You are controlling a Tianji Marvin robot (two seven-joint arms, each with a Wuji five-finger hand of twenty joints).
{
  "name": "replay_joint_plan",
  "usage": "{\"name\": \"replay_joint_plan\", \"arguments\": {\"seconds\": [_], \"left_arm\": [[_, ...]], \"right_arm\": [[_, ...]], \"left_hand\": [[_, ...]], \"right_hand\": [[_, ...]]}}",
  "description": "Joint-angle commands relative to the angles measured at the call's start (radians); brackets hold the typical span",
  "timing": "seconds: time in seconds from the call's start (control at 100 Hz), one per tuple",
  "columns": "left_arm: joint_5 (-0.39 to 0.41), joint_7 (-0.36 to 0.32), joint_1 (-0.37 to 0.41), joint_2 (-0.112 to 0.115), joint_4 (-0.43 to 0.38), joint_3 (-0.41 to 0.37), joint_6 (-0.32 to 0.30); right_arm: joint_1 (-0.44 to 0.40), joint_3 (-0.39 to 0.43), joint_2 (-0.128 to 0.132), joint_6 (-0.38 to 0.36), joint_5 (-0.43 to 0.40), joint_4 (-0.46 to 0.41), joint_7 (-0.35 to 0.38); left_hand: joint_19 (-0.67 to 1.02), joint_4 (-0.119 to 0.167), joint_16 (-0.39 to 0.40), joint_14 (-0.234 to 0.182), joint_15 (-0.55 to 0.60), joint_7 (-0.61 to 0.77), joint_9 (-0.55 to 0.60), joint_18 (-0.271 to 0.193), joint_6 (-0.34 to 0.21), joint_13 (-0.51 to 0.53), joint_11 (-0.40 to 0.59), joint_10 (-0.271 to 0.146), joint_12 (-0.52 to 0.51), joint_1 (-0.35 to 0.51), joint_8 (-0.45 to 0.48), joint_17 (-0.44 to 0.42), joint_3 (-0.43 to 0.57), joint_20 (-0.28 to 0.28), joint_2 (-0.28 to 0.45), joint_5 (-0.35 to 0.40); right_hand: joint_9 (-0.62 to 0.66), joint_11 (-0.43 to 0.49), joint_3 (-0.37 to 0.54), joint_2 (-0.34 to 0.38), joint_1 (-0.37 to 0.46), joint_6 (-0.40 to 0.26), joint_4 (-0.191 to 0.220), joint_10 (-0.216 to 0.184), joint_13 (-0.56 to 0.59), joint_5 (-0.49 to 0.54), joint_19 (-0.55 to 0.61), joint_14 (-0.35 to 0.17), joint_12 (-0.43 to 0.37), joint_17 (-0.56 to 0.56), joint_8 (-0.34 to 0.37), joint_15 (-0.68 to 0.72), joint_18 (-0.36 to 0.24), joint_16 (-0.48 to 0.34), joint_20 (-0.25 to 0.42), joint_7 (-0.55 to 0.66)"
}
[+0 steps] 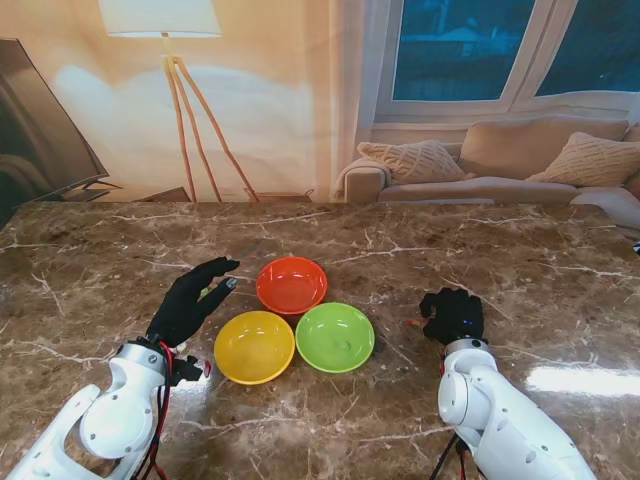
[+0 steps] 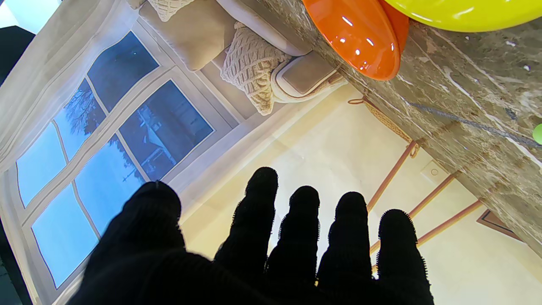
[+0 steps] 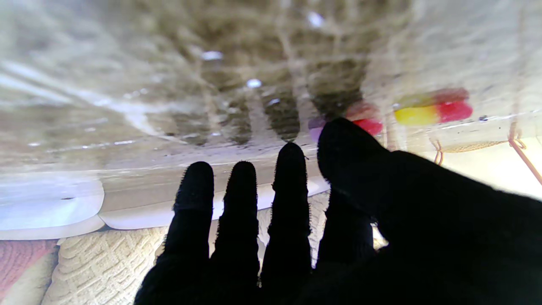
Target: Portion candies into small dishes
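Observation:
Three small dishes sit together mid-table: an orange dish (image 1: 291, 284) farthest from me, a yellow dish (image 1: 254, 346) and a green dish (image 1: 335, 337) nearer. My left hand (image 1: 195, 300) hovers left of the orange dish (image 2: 360, 38), open with straight fingers (image 2: 302, 220) and nothing in it. My right hand (image 1: 453, 315) is low over the table right of the green dish, palm down and open. Its wrist view shows blurred candies by the thumb (image 3: 347, 144): a red candy (image 3: 367, 125), a yellow candy (image 3: 417, 115) and another red one (image 3: 455, 111).
The brown marble table (image 1: 480, 250) reaches back to a wall with a floor lamp (image 1: 175, 90) and a sofa (image 1: 500, 170). A small green candy (image 2: 537, 133) lies on the table near the yellow dish (image 2: 461, 12).

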Motion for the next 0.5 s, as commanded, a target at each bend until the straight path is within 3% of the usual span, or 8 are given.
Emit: {"name": "replay_joint_plan", "arguments": {"seconds": [0.0, 0.49], "left_arm": [[0.000, 0.000, 0.009, 0.001, -0.004, -0.001, 0.002], [0.000, -0.003, 0.009, 0.001, -0.004, -0.008, 0.007]], "right_arm": [[-0.033, -0.008, -0.007, 0.012, 0.008, 0.057, 0.035], [-0.030, 0.054, -0.005, 0.011, -0.031, -0.054, 0.035]], "left_hand": [[-0.032, 0.010, -0.014, -0.015, -0.019, -0.001, -0.002, 0.016, -0.019, -0.022, -0.014, 0.009, 0.003, 0.002, 0.018, -0.016, -0.022, -0.014, 0.004, -0.001], [-0.037, 0.011, -0.014, -0.019, -0.020, -0.001, -0.004, 0.017, -0.020, -0.022, -0.015, 0.011, 0.002, 0.005, 0.018, -0.016, -0.021, -0.016, 0.004, -0.002]], "right_hand": [[0.024, -0.094, -0.123, 0.079, 0.036, 0.003, -0.040, 0.031, -0.031, 0.112, -0.007, -0.074, -0.092, -0.003, -0.049, 0.011, -0.030, 0.015, 0.024, 0.092], [0.038, -0.097, -0.123, 0.070, 0.035, 0.004, -0.036, 0.030, -0.018, 0.116, -0.002, -0.072, -0.091, 0.000, -0.074, 0.011, -0.030, 0.014, 0.030, 0.100]]}}
